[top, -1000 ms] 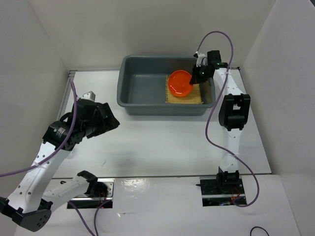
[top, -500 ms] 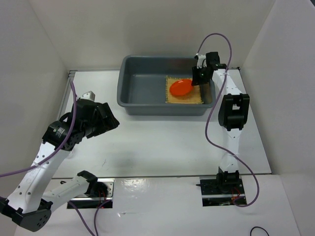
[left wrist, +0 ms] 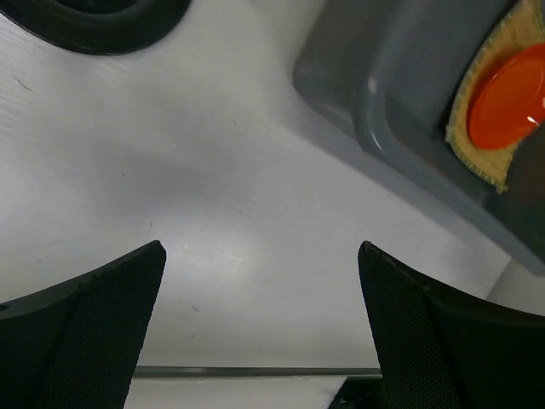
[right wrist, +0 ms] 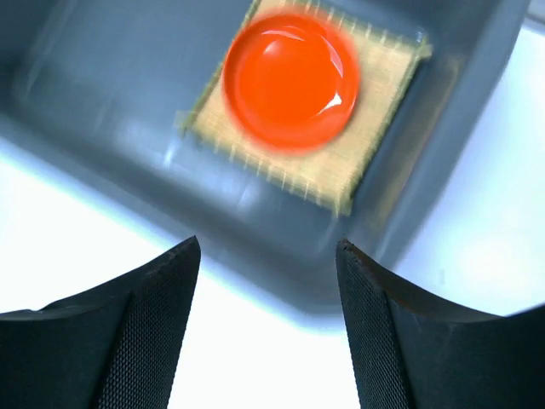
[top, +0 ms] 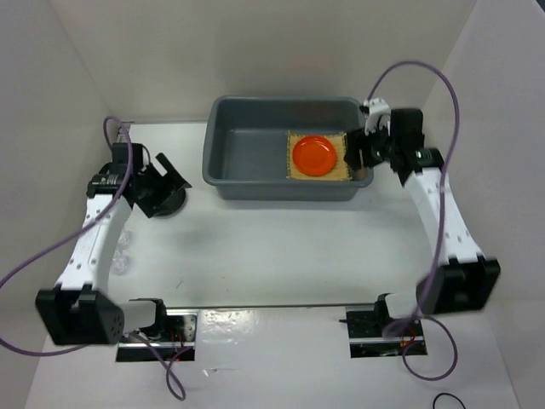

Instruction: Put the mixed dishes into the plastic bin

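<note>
From here I judge the orange-plate step finished. The small round orange plate (top: pixel 313 156) lies flat on the square tan woven bamboo mat (top: pixel 296 175), and both are on the floor of the large dark grey plastic bin (top: pixel 247 153), in its right half. The right gripper (top: pixel 358 153) hangs at the bin's right rim. In its wrist view its fingers (right wrist: pixel 128 341) are parted with nothing between them, so that plate is let go.

The next dish looks like the small round black plate (left wrist: pixel 94 21). It sits on the white surface (top: pixel 281 247), left of the bin and clear of its wall. The left gripper (top: pixel 160 186) hovers right above it, fingers spread wide and empty. I cannot pick out the small clear glass cup for sure.

For the next move I would bring the left arm down so that one finger goes outside the black plate's rim and one inside. The plate is low and shallow, so I expect little to bite on, and the pinch has to catch the edge squarely. After that it needs lifting above the bin's rolled rim, carrying right and setting down on the bare left part of the bin floor. I would also raise the right arm off the rim, so the two arms do not meet over the bin
</note>
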Tool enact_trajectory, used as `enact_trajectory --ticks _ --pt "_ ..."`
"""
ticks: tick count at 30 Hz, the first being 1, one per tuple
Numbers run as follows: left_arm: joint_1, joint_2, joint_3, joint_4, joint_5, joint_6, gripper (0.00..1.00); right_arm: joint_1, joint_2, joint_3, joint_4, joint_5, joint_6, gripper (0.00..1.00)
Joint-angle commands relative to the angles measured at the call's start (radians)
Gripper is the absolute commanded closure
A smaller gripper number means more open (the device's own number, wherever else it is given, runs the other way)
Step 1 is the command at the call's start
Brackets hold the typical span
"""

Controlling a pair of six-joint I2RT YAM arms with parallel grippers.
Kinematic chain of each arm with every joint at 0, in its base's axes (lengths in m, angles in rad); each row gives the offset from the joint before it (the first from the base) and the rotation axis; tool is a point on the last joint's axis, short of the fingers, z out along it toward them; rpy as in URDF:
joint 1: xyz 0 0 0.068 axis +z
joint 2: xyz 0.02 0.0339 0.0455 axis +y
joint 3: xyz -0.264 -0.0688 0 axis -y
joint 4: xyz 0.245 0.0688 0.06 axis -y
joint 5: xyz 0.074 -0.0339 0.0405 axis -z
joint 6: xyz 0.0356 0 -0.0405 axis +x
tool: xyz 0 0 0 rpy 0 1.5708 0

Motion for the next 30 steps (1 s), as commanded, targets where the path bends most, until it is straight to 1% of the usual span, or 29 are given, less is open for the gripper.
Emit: enact_trajectory --ticks 1,2,3,4,5,6,7,8,9,10,12,13,14,16,18,22,26,29,30 --pt "0.226 0.135 -0.043 0.139 0.253 0.084 0.00 0.059 -0.289 -0.249 0.051 0.102 -0.116 0.30" --pt "0.261 0.166 -0.026 0.148 0.275 0.084 0.00 0.071 -0.366 -0.388 0.108 0.210 -0.116 0.25" --pt "0.290 0.203 -0.006 0.148 0.275 0.100 0.00 0.082 -0.437 -0.450 0.123 0.248 -0.127 0.25" --pt "0.337 0.264 0.015 0.132 0.275 0.100 0.00 0.082 -0.567 -0.503 0.123 0.278 -0.127 0.25" --pt "0.353 0.289 0.059 0.118 0.235 0.112 0.00 0.091 -0.624 -0.588 0.133 0.327 -0.138 0.23" --pt "0.368 0.322 0.077 0.118 0.215 0.112 0.00 0.091 -0.676 -0.627 0.133 0.354 -0.150 0.23" --pt "0.396 0.336 0.098 0.118 0.182 0.101 0.00 0.091 -0.769 -0.693 0.105 0.383 -0.150 0.23" --pt "0.407 0.359 0.098 0.118 0.171 0.101 0.00 0.091 -0.811 -0.719 0.091 0.412 -0.184 0.23" --pt "0.419 0.373 0.115 0.128 0.157 0.101 0.00 0.091 -0.853 -0.771 0.091 0.438 -0.184 0.23" --pt "0.419 0.390 0.124 0.128 0.143 0.110 0.00 0.091 -0.940 -0.794 0.091 0.472 -0.184 0.23" --pt "0.419 0.453 0.134 0.144 0.143 0.136 0.00 0.091 -1.025 -0.851 0.100 0.490 -0.217 0.23" --pt "0.430 0.480 0.143 0.132 0.143 0.156 0.00 0.091 -1.105 -0.871 0.100 0.501 -0.218 0.21" --pt "0.430 0.525 0.143 0.131 0.120 0.157 0.00 0.091 -1.140 -0.888 0.116 0.512 -0.218 0.20" --pt "0.445 0.551 0.131 0.131 0.106 0.172 0.00 0.091 -1.181 -0.911 0.127 0.512 -0.230 0.20" --pt "0.462 0.571 0.120 0.142 0.106 0.195 0.00 0.091 -1.181 -0.911 0.137 0.501 -0.230 0.20" --pt "0.480 0.612 0.095 0.165 0.068 0.226 0.00 0.101 -1.120 -0.911 0.137 0.530 -0.207 0.20" --pt "0.480 0.688 0.104 0.165 0.058 0.250 0.00 0.110 -1.132 -0.911 0.146 0.539 -0.207 0.20" --pt "0.490 0.732 0.092 0.208 0.115 0.269 0.00 0.119 -1.132 -0.911 0.146 0.539 -0.207 0.20" --pt "0.490 0.743 0.081 0.232 0.158 0.269 0.00 0.119 -1.132 -0.911 0.146 0.539 -0.207 0.20"
